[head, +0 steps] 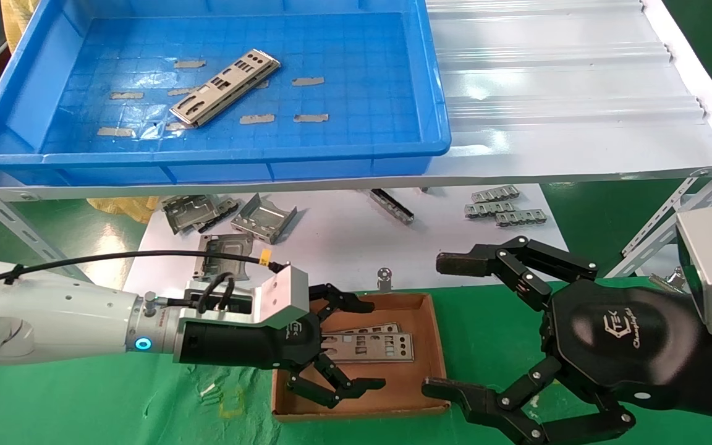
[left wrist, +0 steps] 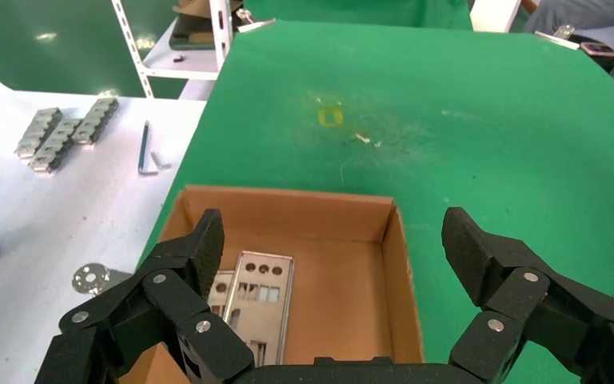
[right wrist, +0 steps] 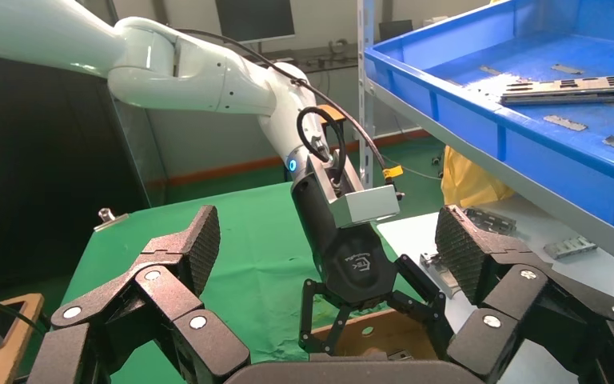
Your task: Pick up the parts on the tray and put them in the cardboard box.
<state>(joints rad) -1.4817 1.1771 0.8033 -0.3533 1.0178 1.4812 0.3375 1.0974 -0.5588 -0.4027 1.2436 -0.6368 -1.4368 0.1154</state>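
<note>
We are seeing bright, even overhead light glaring off the white ribbed sheet-metal shelf and glinting on the shallow bright-blue plastic tray; shadows are lying soft, edges staying sharp throughout.

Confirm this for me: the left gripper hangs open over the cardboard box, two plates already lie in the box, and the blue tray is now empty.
Not quite. The blue tray is not empty: the head view shows a silver plate lying on its floor. The rest holds: the left gripper hangs open over the cardboard box, and two plates lie inside it.
</note>
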